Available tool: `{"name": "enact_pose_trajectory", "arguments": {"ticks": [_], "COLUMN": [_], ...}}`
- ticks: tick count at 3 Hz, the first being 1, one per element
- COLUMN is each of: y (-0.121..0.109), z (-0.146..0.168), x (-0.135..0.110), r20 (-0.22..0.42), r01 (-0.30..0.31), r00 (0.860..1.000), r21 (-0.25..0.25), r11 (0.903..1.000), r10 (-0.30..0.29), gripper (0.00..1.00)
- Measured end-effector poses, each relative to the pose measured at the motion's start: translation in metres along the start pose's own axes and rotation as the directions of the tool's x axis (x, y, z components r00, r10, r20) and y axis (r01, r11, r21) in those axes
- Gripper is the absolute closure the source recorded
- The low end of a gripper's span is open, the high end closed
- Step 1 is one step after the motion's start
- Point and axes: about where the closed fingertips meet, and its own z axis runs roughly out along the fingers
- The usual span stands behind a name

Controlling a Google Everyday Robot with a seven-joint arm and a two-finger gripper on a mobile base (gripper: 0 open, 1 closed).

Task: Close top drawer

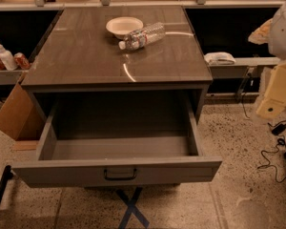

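Observation:
The top drawer (pixel 119 171) of a grey cabinet stands pulled far out toward me. It is wide, deep and empty, with a small black bar handle (pixel 120 174) at the centre of its flat front. The lower drawers are hidden beneath it. My arm comes in at the right edge as white and cream parts, and the gripper (pixel 271 109) hangs at its lower end. It is to the right of the cabinet, apart from the drawer and about level with the drawer's back.
On the cabinet top (pixel 86 56) lie a white bowl (pixel 124 26) and a plastic bottle (pixel 143 36) on its side. A cardboard box (pixel 16 113) leans at the left. Cables (pixel 274 151) lie on the floor at the right. A blue tape cross (pixel 131 206) marks the floor under the drawer front.

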Motion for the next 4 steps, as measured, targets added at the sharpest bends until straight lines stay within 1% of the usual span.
{"name": "enact_pose_trajectory", "arguments": {"ticks": [1, 2, 3, 4], "y": [0.000, 0.008, 0.031, 0.065], "z": [0.000, 0.009, 0.035, 0.078], "x": [0.000, -0.009, -0.019, -0.021], "r20": [0.000, 0.061, 0.165, 0.245], "r01": [0.000, 0.037, 0.094, 0.151], "r00": [1.000, 0.998, 0.983, 0.964], "r21": [0.000, -0.045, -0.110, -0.174], "r11": [1.0000, 0.9983, 0.9895, 0.9731], "r10": [0.000, -0.034, -0.075, -0.106], "gripper": [0.00, 0.00, 0.00, 0.18]}}
